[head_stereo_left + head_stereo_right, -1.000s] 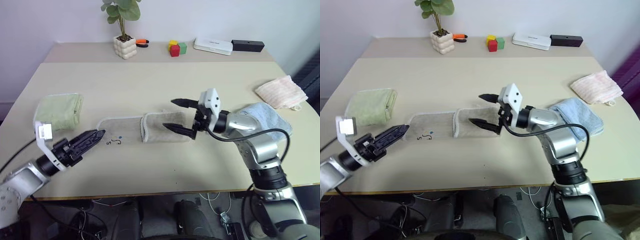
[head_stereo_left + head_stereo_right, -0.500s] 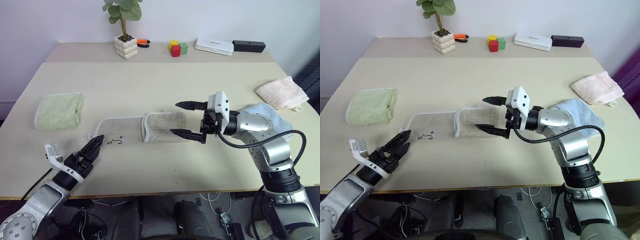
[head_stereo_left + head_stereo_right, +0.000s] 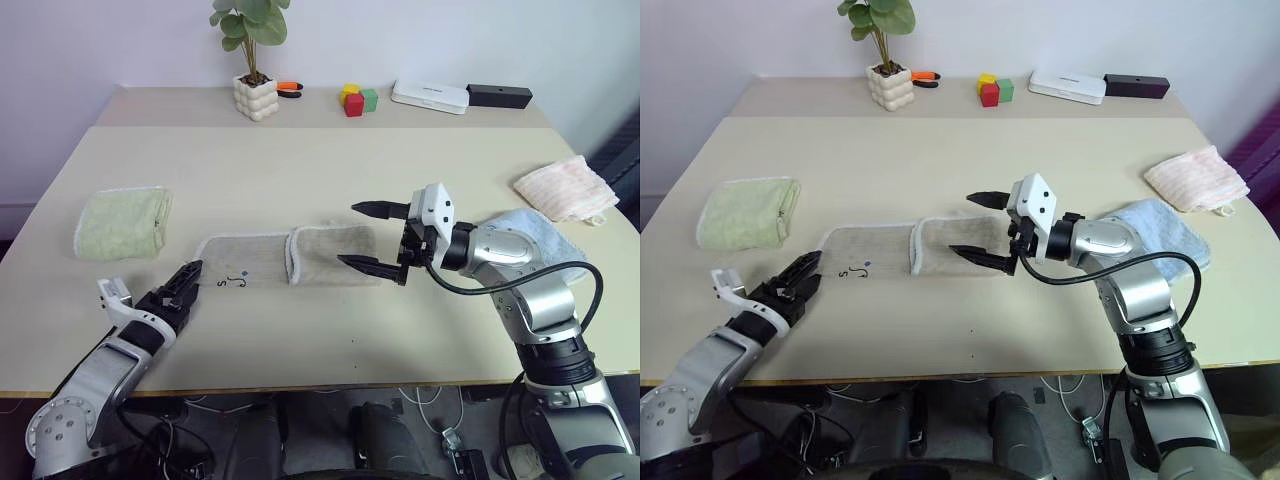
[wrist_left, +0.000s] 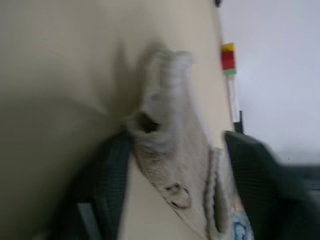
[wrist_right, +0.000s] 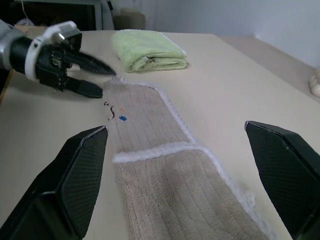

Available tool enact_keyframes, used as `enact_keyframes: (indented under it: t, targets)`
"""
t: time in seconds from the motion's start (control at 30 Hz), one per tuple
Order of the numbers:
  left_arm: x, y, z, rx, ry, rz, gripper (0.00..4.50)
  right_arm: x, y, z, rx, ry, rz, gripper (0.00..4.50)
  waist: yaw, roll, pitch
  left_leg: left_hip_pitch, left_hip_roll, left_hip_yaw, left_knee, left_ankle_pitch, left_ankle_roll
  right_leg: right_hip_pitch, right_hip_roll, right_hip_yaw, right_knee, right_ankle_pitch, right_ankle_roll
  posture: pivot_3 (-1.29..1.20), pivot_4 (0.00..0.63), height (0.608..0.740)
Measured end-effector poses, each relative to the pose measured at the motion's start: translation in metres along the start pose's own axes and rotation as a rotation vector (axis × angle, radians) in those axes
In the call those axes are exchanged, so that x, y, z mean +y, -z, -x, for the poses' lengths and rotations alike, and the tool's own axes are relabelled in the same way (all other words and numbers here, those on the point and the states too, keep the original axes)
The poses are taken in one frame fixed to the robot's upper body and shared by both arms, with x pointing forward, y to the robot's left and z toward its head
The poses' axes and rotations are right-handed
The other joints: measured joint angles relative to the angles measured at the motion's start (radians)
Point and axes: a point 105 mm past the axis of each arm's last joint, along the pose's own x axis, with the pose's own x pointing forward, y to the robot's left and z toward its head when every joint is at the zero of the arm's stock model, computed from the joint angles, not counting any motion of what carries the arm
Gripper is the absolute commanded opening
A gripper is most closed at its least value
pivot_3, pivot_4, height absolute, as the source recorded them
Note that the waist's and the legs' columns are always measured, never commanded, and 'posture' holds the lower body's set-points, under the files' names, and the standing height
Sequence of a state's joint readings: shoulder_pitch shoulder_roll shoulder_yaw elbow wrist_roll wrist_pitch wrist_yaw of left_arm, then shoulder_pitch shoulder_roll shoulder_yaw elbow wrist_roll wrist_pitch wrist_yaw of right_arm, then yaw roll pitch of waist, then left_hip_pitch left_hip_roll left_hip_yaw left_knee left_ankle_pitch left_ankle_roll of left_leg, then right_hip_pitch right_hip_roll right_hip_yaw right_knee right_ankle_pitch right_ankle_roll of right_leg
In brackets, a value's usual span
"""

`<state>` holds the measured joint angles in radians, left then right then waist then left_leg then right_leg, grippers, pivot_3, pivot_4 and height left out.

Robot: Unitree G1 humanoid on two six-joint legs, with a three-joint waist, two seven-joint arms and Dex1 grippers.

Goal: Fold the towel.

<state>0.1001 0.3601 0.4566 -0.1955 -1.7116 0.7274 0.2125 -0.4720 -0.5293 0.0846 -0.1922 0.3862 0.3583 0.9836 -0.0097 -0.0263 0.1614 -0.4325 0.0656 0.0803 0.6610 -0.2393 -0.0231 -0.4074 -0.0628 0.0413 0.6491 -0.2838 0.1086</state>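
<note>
- Setting: a beige table (image 3: 420,150) against a pale wall, with a raised back shelf carrying a potted plant (image 3: 249,62), coloured blocks (image 3: 355,98), a white flat box (image 3: 429,95) and a black box (image 3: 499,95).
- Task object: the towel (image 3: 285,258), beige-tan with white corded edging, lies near the table's middle as a long strip. Its right end is folded back over itself; the small dark embroidered mark (image 3: 233,281) sits near the left end.
- Left gripper (image 3: 184,281): low over the table at the towel's left corner, its two black fingers partly apart, one on either side of that corner in the left wrist view; whether they touch the cloth cannot be told.
- Right gripper (image 3: 374,238): hovering over the towel's folded right end, pointing left, fingers spread wide and holding nothing.
- Other cloths: a light green towel (image 3: 122,221), folded, at left; a pale pink towel (image 3: 562,186) at far right; a light blue cloth (image 3: 1162,228) behind the right arm.
</note>
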Motion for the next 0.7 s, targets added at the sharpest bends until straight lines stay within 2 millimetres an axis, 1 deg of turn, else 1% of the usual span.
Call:
enact_keyframes:
  t: [0.03, 0.07, 0.1, 0.13, 0.33, 0.37, 0.43, 0.47, 0.57, 0.6, 0.7]
  targets:
    - [0.000, 0.001, -0.002, 0.006, -0.002, 0.000, 1.02, 0.000, 0.001, -0.001, 0.002, 0.001, 0.000, 4.50, 0.000, 0.000, 0.000, 0.000, 0.000, 0.000, 0.000, 0.000, 0.000, 0.000, 0.000, 0.000, 0.000, 0.000, 0.000, 0.00, 0.150, 0.735]
    - [-0.004, 0.001, -0.003, 0.007, 0.012, -0.006, 0.49, 0.000, 0.001, -0.001, 0.006, 0.004, 0.002, 4.50, 0.001, 0.000, 0.000, 0.000, 0.000, 0.000, 0.000, 0.000, 0.000, 0.000, 0.000, 0.000, 0.000, 0.000, 0.000, 0.00, 0.150, 0.735]
    - [-0.007, 0.000, -0.005, 0.006, 0.024, -0.009, 0.06, 0.000, 0.002, -0.001, 0.011, 0.008, 0.004, 4.50, 0.002, 0.001, 0.000, 0.000, 0.000, 0.000, 0.000, 0.000, 0.000, 0.001, 0.000, 0.000, 0.000, 0.000, 0.000, 0.00, 0.150, 0.735]
    - [-0.011, 0.000, -0.006, 0.003, 0.038, -0.014, 0.06, -0.001, 0.002, -0.001, 0.012, 0.012, 0.005, 4.50, 0.002, 0.002, -0.001, 0.001, 0.000, 0.000, 0.000, 0.000, 0.000, 0.002, 0.000, 0.000, 0.000, 0.000, 0.000, 0.00, 0.150, 0.735]
    - [-0.010, -0.001, -0.006, 0.008, 0.050, -0.027, 0.06, -0.003, 0.003, 0.001, 0.028, 0.029, 0.014, 4.50, 0.001, 0.002, -0.001, 0.004, 0.000, 0.001, -0.003, 0.000, 0.000, 0.003, -0.001, 0.000, -0.002, 0.000, -0.001, 0.00, 0.150, 0.735]
    - [-0.011, -0.001, -0.006, 0.008, 0.057, -0.033, 0.06, -0.004, 0.004, 0.003, 0.034, 0.031, 0.014, 4.50, 0.001, 0.002, -0.001, 0.004, 0.000, 0.001, -0.003, 0.000, 0.000, 0.003, -0.001, 0.000, -0.002, 0.000, -0.001, 0.00, 0.150, 0.735]
    - [-0.019, -0.002, -0.007, 0.009, 0.109, -0.090, 0.06, -0.007, 0.007, 0.014, 0.050, 0.047, 0.003, 4.50, 0.003, 0.000, 0.000, 0.004, -0.001, 0.001, -0.003, 0.000, 0.000, 0.003, -0.001, 0.000, -0.003, 0.000, -0.002, 0.00, 0.150, 0.735]
    - [-0.026, -0.004, -0.006, 0.009, 0.144, -0.136, 0.06, -0.009, 0.007, 0.021, 0.052, 0.058, -0.005, 4.50, 0.002, 0.000, 0.000, 0.004, -0.001, 0.001, -0.003, 0.000, 0.000, 0.003, -0.002, 0.000, -0.004, 0.000, -0.002, 0.00, 0.150, 0.735]
    - [-0.057, -0.007, -0.006, 0.013, 0.280, -0.268, 0.06, -0.017, 0.004, 0.047, 0.057, 0.098, -0.009, 4.50, -0.001, 0.000, 0.001, 0.005, -0.001, 0.002, -0.006, 0.000, 0.000, 0.003, -0.003, 0.001, -0.006, 0.000, -0.003, 0.00, 0.150, 0.735]
    - [-0.068, -0.003, -0.008, 0.032, 0.334, -0.312, 0.06, -0.018, 0.004, 0.057, 0.061, 0.108, -0.017, 4.50, -0.001, 0.000, 0.001, 0.005, -0.001, 0.003, -0.008, 0.000, 0.000, 0.004, -0.003, 0.001, -0.007, 0.000, -0.003, 0.00, 0.150, 0.735]
    - [-0.089, 0.011, -0.013, 0.085, 0.446, -0.425, 0.06, -0.019, 0.012, 0.075, 0.071, 0.129, -0.058, 4.50, -0.002, 0.000, 0.001, 0.006, 0.000, 0.004, -0.011, 0.000, -0.001, 0.004, -0.002, 0.001, -0.011, 0.001, -0.003, 0.00, 0.150, 0.735]
